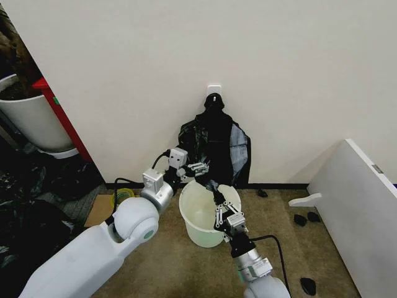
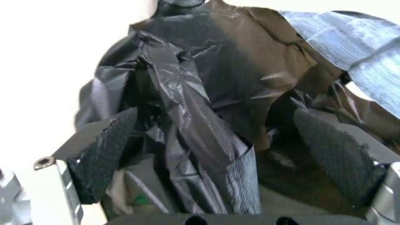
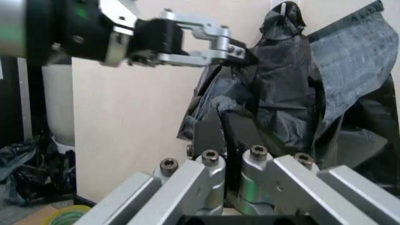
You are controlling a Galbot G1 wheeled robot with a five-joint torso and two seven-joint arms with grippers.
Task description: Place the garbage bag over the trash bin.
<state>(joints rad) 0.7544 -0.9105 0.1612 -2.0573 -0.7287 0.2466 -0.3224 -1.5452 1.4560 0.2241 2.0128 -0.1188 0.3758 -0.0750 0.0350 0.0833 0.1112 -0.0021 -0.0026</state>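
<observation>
Room: cream wall, brown floor.
Garbage bag [image 1: 214, 146]: hangs from a wall hook, long axis vertical, just behind the bin.
Trash bin [image 1: 200, 225]: upright on the floor, mouth bare.
Left gripper [image 1: 197, 167]: jaws spread, a hanging fold of film between the pads [image 2: 103, 152]; nearer the bag.
Right gripper [image 1: 219, 197]: over the bin's rim, clenched on a twist of black film.

You are in a plain room, maybe an office: bare cream wall [image 1: 279, 74], brown carpet floor [image 1: 186, 267], white wall socket [image 1: 214, 89].
</observation>
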